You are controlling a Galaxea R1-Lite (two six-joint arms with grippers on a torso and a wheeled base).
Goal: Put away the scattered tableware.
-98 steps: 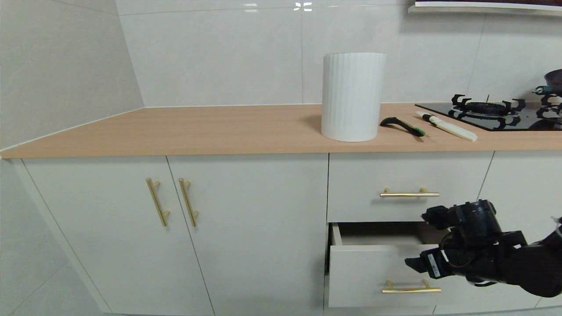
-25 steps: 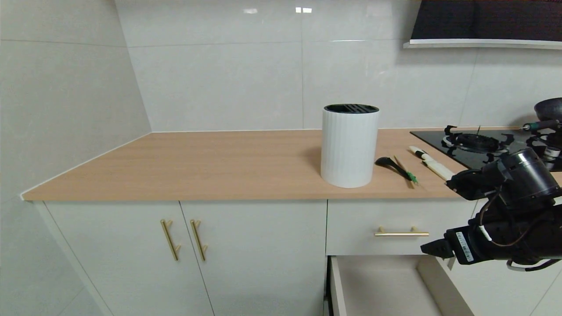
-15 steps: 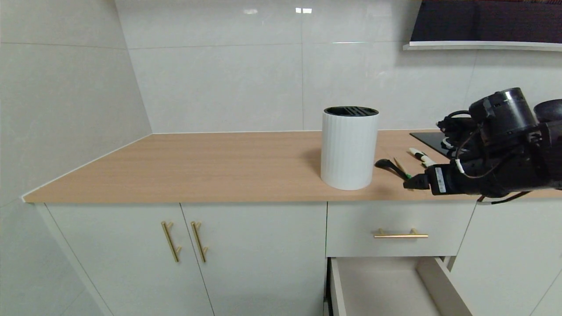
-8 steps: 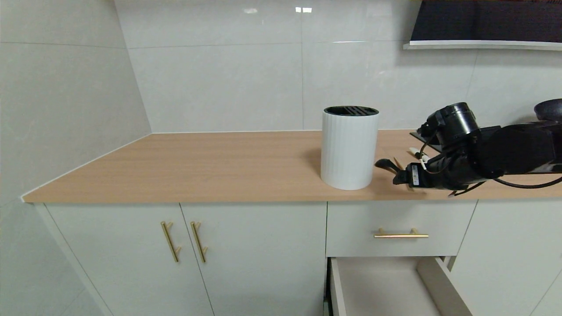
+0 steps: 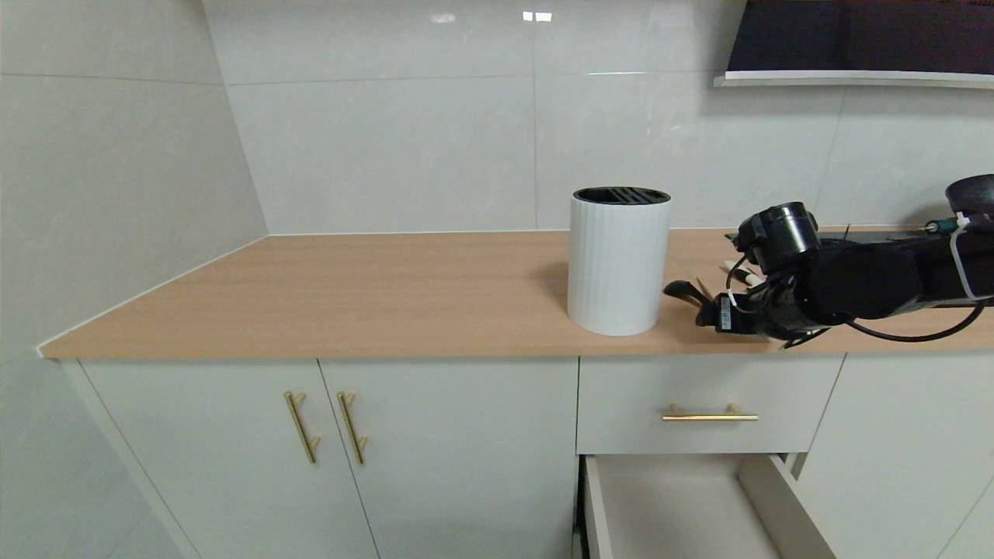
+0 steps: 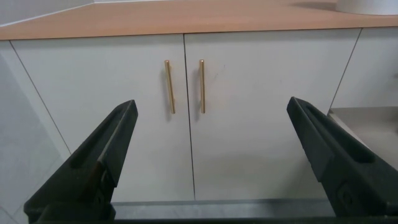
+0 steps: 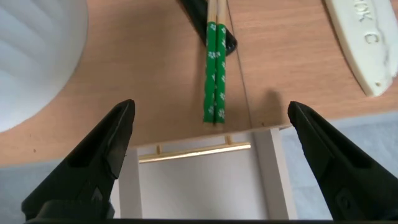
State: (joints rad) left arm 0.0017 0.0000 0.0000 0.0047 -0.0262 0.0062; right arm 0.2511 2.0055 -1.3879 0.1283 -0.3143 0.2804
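A pair of wooden chopsticks with green ends (image 7: 216, 81) lies on the wooden counter (image 5: 388, 295), across a black spoon (image 7: 202, 15) (image 5: 682, 289). A white knife (image 7: 360, 43) lies beside them. My right gripper (image 7: 210, 112) (image 5: 708, 314) hangs open just above the counter's front edge, with its fingers on either side of the green ends and nothing held. A white ribbed holder (image 5: 618, 260) (image 7: 31, 56) with a slotted black top stands close by. My left gripper (image 6: 211, 107) is open and faces the cupboard doors.
Below the counter a lower drawer (image 5: 675, 505) stands pulled out; the drawer above it is closed, with a gold handle (image 5: 709, 415). Two cupboard doors with gold handles (image 6: 185, 86) are to the left. A gas hob (image 5: 893, 233) sits at the counter's far right.
My right arm rose from the lower drawer to counter height, then swung in and came down over the chopsticks. The drawer now stands further out. The head camera rose early on.
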